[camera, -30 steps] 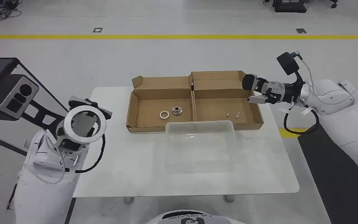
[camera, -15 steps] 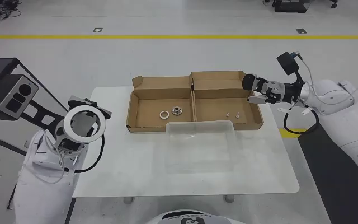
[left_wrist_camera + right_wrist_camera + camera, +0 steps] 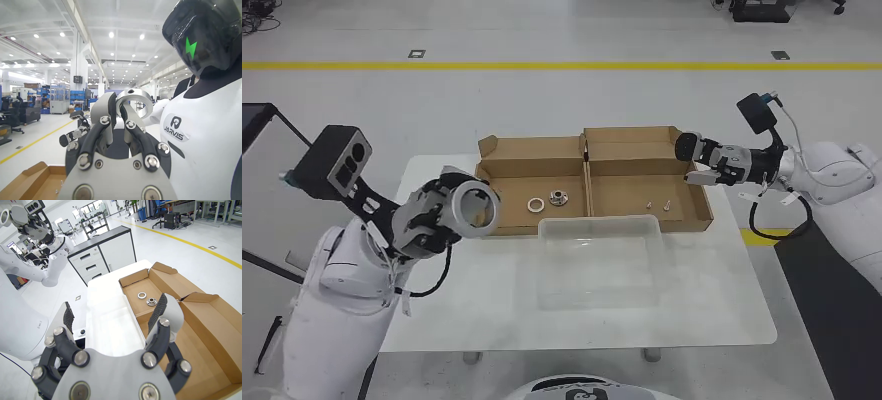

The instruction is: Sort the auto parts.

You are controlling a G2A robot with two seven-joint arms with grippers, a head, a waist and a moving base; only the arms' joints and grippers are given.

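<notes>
My left gripper [image 3: 447, 212] is shut on the rim of a large metal ring [image 3: 456, 210], held in the air just off the left end of the cardboard box [image 3: 532, 160]. The left wrist view has the ring [image 3: 134, 103] pinched between the pads [image 3: 113, 106]. The box's left compartment holds a small ring [image 3: 535, 204] and a flanged hub [image 3: 559, 197]. Two small bolts [image 3: 658, 206] lie in the right compartment. My right gripper [image 3: 694, 160] stands open above the box's right end, with nothing between its fingers [image 3: 162, 308].
A clear plastic bin [image 3: 599, 262] sits on the white table [image 3: 712, 290] right in front of the box. A white cabinet with drawers [image 3: 102, 253] stands beyond the table's left end. Bare tabletop lies to the left and right of the bin.
My left arm has swung in from the table's left side toward the box, carrying the large ring with it. The right arm has kept still.
</notes>
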